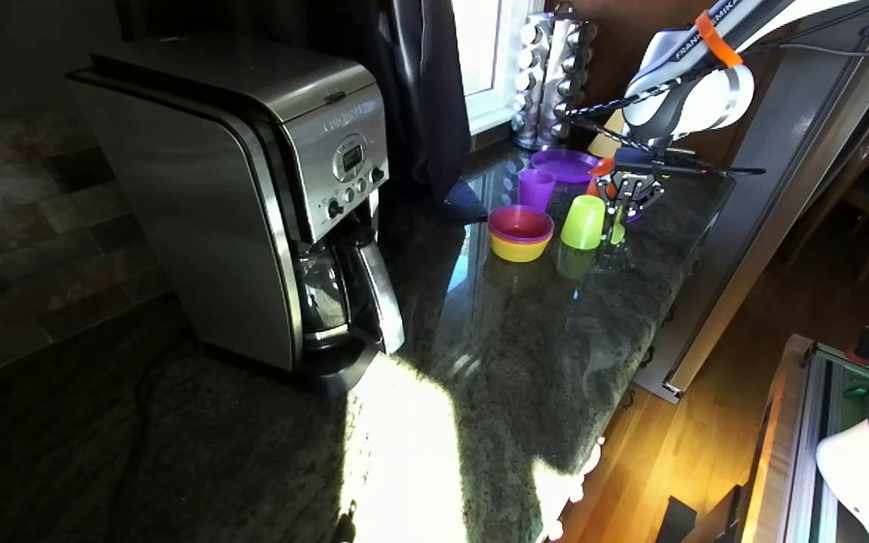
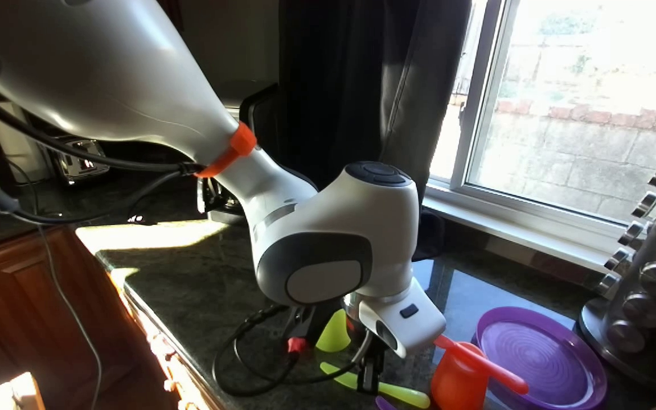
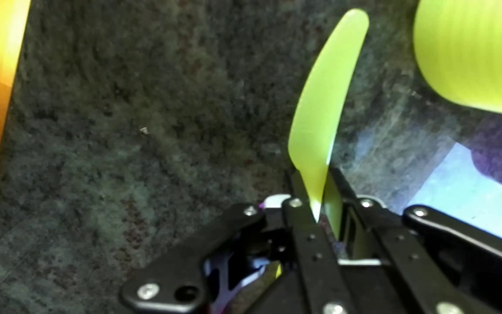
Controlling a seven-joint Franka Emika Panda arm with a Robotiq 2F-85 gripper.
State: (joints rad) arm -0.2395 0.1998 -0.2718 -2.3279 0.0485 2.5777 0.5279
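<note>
My gripper (image 3: 315, 174) is nearly closed, with a lime-green plastic knife (image 3: 330, 87) between its fingertips. The fingers sit at the knife's neck and handle; the blade points away and most of the handle is hidden behind the left finger. In both exterior views the gripper (image 1: 615, 235) (image 2: 370, 373) is low at the dark stone counter around the knife (image 1: 618, 226) (image 2: 402, 393). I cannot tell whether the knife rests on the counter. A lime-green cup (image 3: 477, 52) stands upside down beside the knife, also in both exterior views (image 1: 583, 222) (image 2: 335, 333).
Stacked bowls (image 1: 519, 249), a purple cup (image 1: 535, 188), purple plates (image 2: 538, 359) and an orange cup (image 2: 460, 378) with an orange utensil (image 2: 496, 371) across it stand nearby. A spice rack (image 2: 655, 285) is by the window. A coffee maker (image 1: 201, 188) is farther along the counter.
</note>
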